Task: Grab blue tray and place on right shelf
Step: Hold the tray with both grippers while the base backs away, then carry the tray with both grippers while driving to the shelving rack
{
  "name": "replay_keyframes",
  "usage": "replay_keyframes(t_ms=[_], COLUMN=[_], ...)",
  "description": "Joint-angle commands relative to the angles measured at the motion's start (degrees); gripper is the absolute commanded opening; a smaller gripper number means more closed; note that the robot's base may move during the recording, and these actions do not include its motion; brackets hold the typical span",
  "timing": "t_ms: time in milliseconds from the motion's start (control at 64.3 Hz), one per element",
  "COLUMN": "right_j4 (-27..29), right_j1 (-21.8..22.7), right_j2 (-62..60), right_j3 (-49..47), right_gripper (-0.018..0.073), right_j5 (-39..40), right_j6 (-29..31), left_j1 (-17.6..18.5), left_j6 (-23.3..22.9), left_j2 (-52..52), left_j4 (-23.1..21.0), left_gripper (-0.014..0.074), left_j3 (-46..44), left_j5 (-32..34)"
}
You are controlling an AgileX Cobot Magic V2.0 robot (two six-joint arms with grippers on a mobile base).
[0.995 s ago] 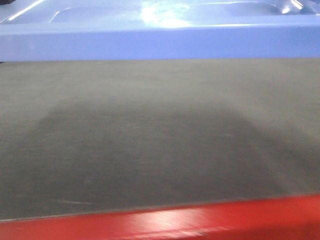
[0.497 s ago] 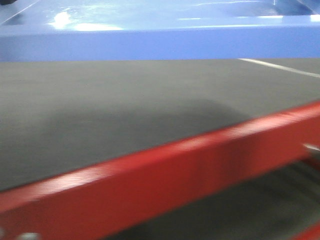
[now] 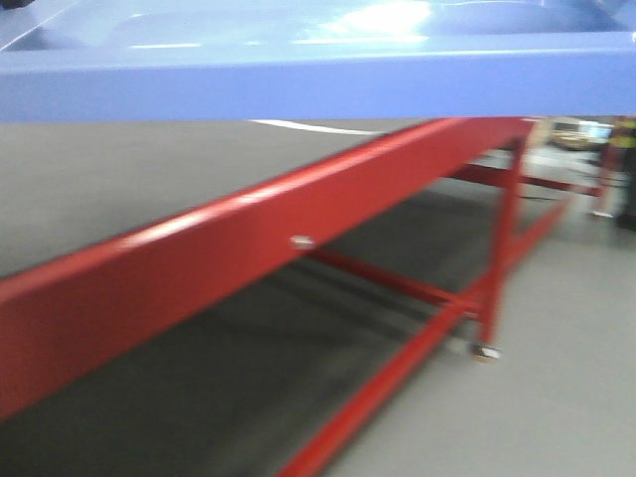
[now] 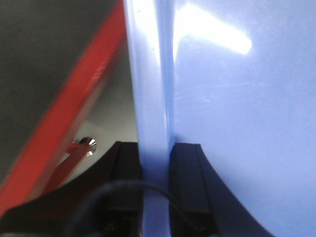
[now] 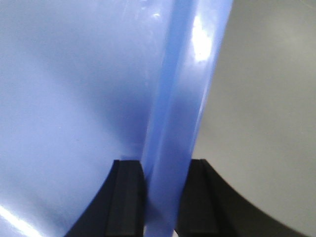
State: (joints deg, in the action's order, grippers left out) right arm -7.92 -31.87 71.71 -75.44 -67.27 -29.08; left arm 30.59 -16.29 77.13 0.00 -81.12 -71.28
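Observation:
The blue tray [image 3: 318,84] fills the top of the front view, its glossy light periwinkle rim level and close to the camera. My left gripper [image 4: 155,155] is shut on the tray's left rim [image 4: 150,98], black fingers on both sides of it. My right gripper [image 5: 165,170] is shut on the tray's right rim [image 5: 180,98] in the same way. The tray hangs in the air between both grippers. The right shelf with the stainless rail is out of view.
A red metal rack [image 3: 248,224] with a dark grey deck [image 3: 109,189] runs diagonally below the tray, its legs [image 3: 502,229] on grey floor [image 3: 556,378]. In the left wrist view its red rail [image 4: 74,103] lies left of the tray. Distant objects [image 3: 621,164] stand far right.
The view has swung right: the red rack's front rail moved from the bottom edge to a steep diagonal, and the floor and rack legs now show. Both grippers still hold the tray.

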Motion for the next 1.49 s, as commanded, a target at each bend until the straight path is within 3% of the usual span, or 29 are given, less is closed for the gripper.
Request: replay_keyframes(t_ms=[0,1477], right_j4=[-1.25,-1.25], right_j1=[-0.17,-0.17], right_j2=[-1.6,-1.6], right_j3=[-1.63,-1.63], right_gripper=[0.0056,0.0056], right_j5=[3.4,3.4], right_j6=[1.72,1.72], left_j1=[0.88,0.88], left_j6=[1.52,1.52], left_j2=[-1.82,-1.82], left_j4=[-0.69,-0.69], left_gripper=[-0.0048,-0.0048], left_j3=[-1.27,-1.27], left_j5=[-5.31,-5.31])
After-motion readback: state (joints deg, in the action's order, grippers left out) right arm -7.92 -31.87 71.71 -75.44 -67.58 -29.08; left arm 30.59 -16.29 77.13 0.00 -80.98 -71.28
